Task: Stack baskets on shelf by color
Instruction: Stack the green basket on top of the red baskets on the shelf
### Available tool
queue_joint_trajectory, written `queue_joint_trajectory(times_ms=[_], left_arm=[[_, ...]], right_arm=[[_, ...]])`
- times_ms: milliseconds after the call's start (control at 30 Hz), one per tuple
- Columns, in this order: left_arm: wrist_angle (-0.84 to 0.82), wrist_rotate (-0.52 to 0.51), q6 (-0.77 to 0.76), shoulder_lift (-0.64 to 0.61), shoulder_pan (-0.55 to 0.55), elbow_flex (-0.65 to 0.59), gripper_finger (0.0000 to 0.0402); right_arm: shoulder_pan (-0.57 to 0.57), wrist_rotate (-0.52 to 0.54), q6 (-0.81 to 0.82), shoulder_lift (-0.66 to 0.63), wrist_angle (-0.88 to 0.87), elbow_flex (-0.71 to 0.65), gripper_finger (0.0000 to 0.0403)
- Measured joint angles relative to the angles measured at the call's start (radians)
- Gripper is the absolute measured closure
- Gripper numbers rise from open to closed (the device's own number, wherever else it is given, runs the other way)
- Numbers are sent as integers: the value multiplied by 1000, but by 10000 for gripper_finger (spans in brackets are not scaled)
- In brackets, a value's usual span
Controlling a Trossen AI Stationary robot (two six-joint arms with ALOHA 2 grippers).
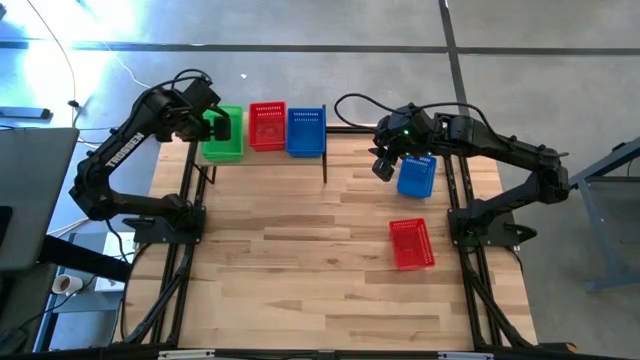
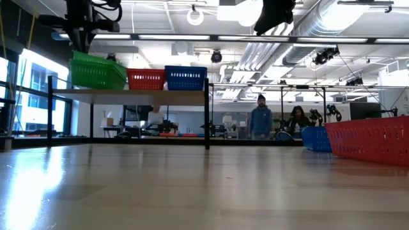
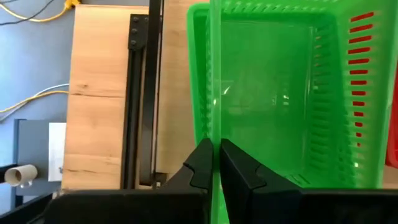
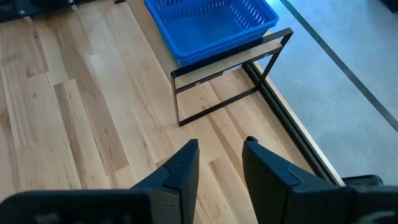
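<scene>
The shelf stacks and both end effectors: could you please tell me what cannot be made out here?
- How many baskets sit nested in each stack on the shelf: high and low views show each colour as one mass.
- The right end effector above its tips in the low view: cut off by the top edge.
- The blue basket on the table in the low view: partly hidden by the red basket.

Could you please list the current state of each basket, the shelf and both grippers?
Green basket: tilted, at the shelf's left end, wall pinched by left gripper.
Red basket on shelf: resting, middle.
Blue basket on shelf: resting, right end.
Blue basket on table: free.
Red basket on table: free.
Shelf: holds baskets.
Right gripper: open, empty.
</scene>
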Motion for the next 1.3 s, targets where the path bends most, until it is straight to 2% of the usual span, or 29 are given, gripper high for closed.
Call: queue_joint_trajectory(times_ms=[167,433,733,1033,1300], left_arm=[[-1,-10,14,16,0,0,380],[16,-64,66,33,0,-1,331],[18,-61,67,35,0,-1,291],[42,33,85,28,-24,-1,287],[198,76,21,20,-129,-1,288]], right_arm=[[0,0,0,0,0,0,293],[0,-1,0,0,0,0,293],[0,11,0,0,4,0,293],[0,13,0,0,32,0,293],[0,46,3,0,40,0,293]])
